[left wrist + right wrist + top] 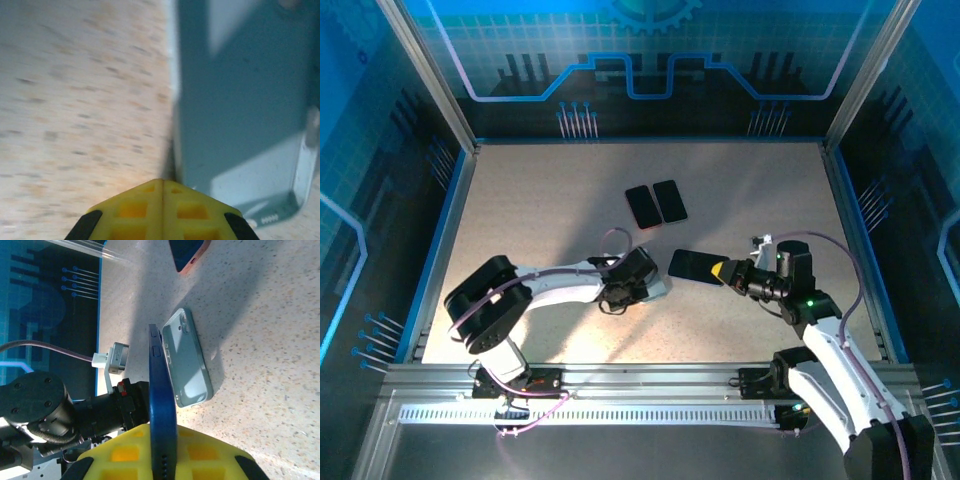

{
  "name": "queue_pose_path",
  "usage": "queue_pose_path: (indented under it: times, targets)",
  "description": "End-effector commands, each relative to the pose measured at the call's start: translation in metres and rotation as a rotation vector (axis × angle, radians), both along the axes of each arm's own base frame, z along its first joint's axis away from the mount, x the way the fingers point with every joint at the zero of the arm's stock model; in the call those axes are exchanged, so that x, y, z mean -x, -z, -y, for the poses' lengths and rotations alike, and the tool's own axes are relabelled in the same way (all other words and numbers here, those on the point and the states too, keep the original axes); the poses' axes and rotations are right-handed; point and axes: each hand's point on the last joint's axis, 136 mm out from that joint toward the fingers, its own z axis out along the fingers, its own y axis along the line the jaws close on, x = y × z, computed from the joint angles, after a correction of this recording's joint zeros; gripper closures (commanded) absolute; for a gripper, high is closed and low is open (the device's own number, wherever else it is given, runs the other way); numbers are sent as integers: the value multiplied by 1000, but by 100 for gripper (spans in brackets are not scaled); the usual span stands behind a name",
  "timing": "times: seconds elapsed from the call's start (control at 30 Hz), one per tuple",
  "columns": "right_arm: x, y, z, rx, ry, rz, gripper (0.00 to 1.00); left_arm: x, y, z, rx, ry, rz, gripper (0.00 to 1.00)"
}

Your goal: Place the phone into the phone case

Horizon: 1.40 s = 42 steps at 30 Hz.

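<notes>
Blue phone is clamped in the right gripper, yellow fingers tight on its lower end, edge-on to the wrist camera. The pale teal case is held up by the left gripper just beside it, near centre. Left gripper is closed on the case's edge. Two spare phones lie side by side further back.

**Blue, Teal and Yellow on Speckled Beige**

The right gripper has yellow pads, and the phone between them is dark blue. Just beside the jaws, the phone case is pale grey-teal (streaked with light patches). The table is beige, flecked brown. Ahead of the jaws, a second phone is dark with a coral edge.
</notes>
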Motion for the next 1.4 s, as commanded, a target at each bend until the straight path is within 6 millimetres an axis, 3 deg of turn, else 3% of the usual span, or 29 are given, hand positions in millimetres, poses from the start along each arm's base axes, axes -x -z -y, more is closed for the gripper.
queue_pose_path:
  times: [0.0, 0.2, 0.37, 0.47, 0.67, 0.8, 1.07, 1.23, 1.37]
  targets:
    - [5, -11, 3, -16, -21, 22, 100, 0, -13, 46, 131, 50, 3, 100]
    - [7, -9, 11, -15, 1, 12, 100, -21, -21, 71, 164, 77, 78, 100]
    - [9, -6, 15, -12, 15, -2, 100, -31, -43, 81, 198, 116, 149, 100]
    - [10, -8, 13, -37, 20, -12, 100, -30, -59, 63, 173, 125, 186, 100]
    - [9, -2, 9, -74, 83, -13, 100, -46, -78, -5, 159, 41, 230, 100]
    - [12, 7, 1, -2, 119, 3, 100, -71, -75, -33, 143, 36, 251, 100]
    - [8, 15, -29, 30, 187, 57, 100, -119, -40, -51, 182, 21, 230, 100]
    - [0, 7, -56, 48, 208, 122, 100, -141, -19, -51, 220, 40, 207, 100]
    - [-11, 6, -79, 30, 188, 120, 100, -147, -15, -48, 231, 69, 210, 100]
